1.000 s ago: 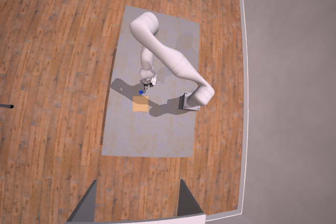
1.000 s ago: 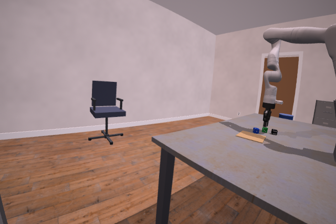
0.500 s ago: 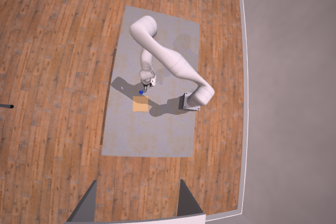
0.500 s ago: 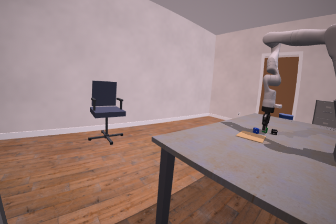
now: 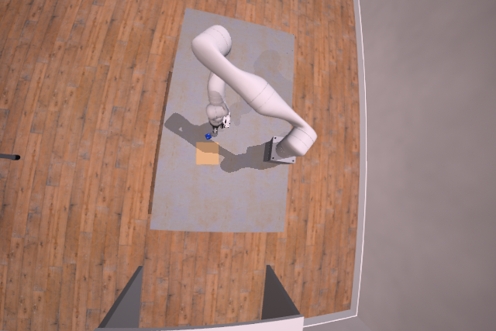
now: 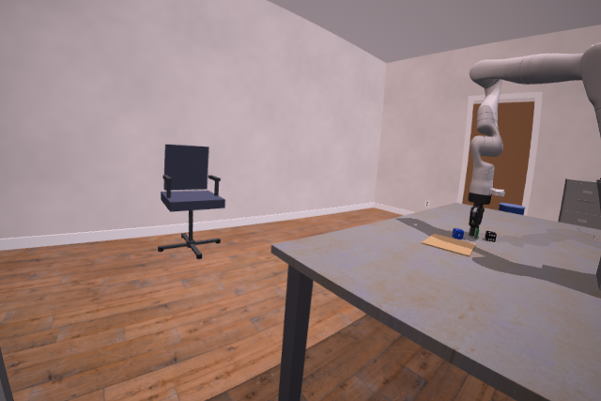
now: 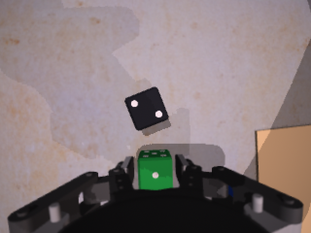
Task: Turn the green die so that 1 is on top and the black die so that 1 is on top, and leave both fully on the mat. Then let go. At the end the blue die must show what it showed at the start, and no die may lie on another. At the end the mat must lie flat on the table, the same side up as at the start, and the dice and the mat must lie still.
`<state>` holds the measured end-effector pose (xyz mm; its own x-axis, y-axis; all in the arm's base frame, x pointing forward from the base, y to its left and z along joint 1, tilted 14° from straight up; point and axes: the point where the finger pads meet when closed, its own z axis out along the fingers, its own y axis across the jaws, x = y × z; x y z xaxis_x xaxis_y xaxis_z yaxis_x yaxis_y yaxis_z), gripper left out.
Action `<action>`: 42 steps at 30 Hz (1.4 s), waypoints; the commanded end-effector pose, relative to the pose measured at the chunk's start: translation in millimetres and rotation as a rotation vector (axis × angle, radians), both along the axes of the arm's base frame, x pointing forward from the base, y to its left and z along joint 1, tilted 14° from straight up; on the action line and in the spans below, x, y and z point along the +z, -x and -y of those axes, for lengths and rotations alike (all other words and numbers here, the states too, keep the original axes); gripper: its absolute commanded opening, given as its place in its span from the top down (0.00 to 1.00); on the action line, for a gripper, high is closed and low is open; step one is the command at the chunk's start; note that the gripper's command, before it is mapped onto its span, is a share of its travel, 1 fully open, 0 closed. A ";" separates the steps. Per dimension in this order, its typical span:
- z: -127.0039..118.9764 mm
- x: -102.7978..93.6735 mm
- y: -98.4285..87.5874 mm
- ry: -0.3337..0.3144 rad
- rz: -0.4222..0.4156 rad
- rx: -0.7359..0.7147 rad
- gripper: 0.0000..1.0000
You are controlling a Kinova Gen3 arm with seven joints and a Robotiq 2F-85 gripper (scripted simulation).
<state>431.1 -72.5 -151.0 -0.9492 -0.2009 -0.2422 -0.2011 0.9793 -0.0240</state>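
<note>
The gripper [image 5: 215, 130] [image 6: 474, 233] [image 7: 155, 164] was held about half open, off the mat [image 5: 207, 153] [image 6: 449, 244] [image 7: 287, 160], with its fingers pointed down towards the table [image 5: 240, 207] [image 6: 437, 309] [image 7: 233, 58]. It was released, with nothing clasped. The green die [image 6: 477, 233] [image 7: 155, 170] was flanked by the two fingertips, and a narrow gap was seen on either side of it in the wrist view. The green die was set on the table outside the mat, near its far edge as seen in the exterior view.

A single pip was shown on the green die's top, and five were shown on the side turned towards the black die [image 6: 490, 236] [image 7: 147, 109]. As a cube, the green die was sized alike along its edges; its sides were lined up with the fingers.

The black die was placed apart from the green one, also off the mat and farther from it. Two pips were shown on its top, and it was turned askew to the fingers. The blue die [image 5: 208, 136] [image 6: 457, 233] [image 7: 230, 191] was positioned just beside the mat's far edge, partly hidden by the gripper in the wrist view; its top number could not be told. The mat was laid flat on the table, and the gripper was carried by the arm [image 5: 256, 91] [image 6: 529, 69] from above.
</note>
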 end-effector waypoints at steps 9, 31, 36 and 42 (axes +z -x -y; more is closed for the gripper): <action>0.1 0.4 -0.3 0.000 0.001 0.000 0.54; 0.1 0.4 -0.3 0.000 0.001 0.000 0.74; 0.1 0.4 -0.3 0.000 0.001 0.000 0.74; 0.1 0.4 -0.3 0.000 0.001 0.000 0.74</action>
<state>430.9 -72.4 -151.0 -0.9492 -0.2009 -0.2420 -0.2012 0.9793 -0.0238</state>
